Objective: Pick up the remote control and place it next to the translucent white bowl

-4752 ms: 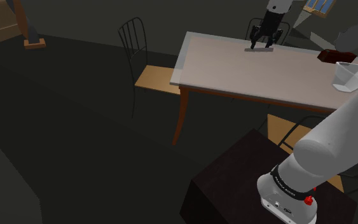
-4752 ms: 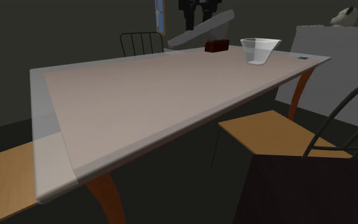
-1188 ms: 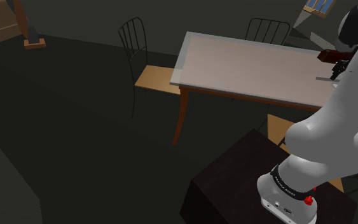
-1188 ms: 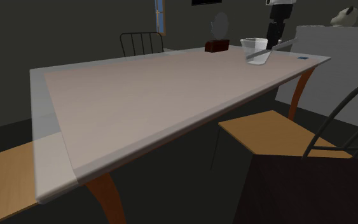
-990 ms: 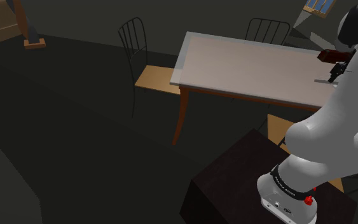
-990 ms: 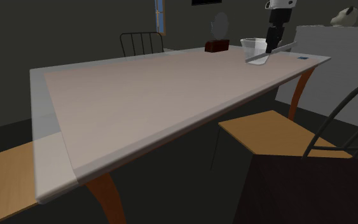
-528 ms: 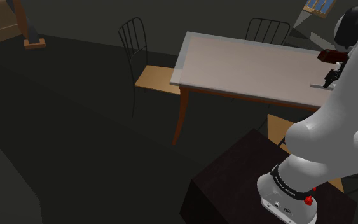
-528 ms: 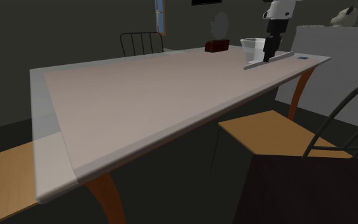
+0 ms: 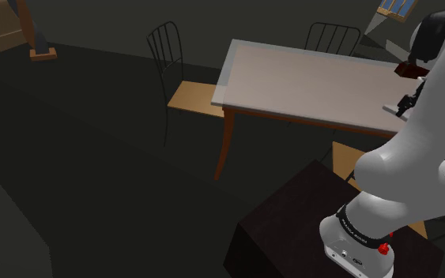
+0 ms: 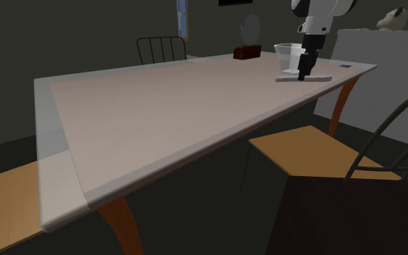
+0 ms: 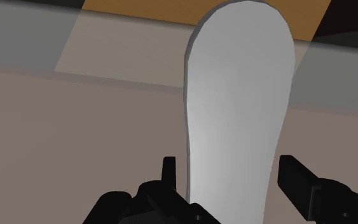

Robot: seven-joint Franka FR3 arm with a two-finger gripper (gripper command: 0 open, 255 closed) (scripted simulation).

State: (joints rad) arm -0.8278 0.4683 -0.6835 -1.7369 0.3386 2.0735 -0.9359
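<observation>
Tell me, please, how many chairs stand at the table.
3 black wire-backed chairs: one at the grey-topped table's end on the shoulder view's left, one behind its far side, one on its near side by the dark stand. The white arm may hide another.

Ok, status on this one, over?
Gripper open around the grey remote control. Remote control level, down at the table beside the translucent bowl. Path clear; brown box sits well aside.
</observation>
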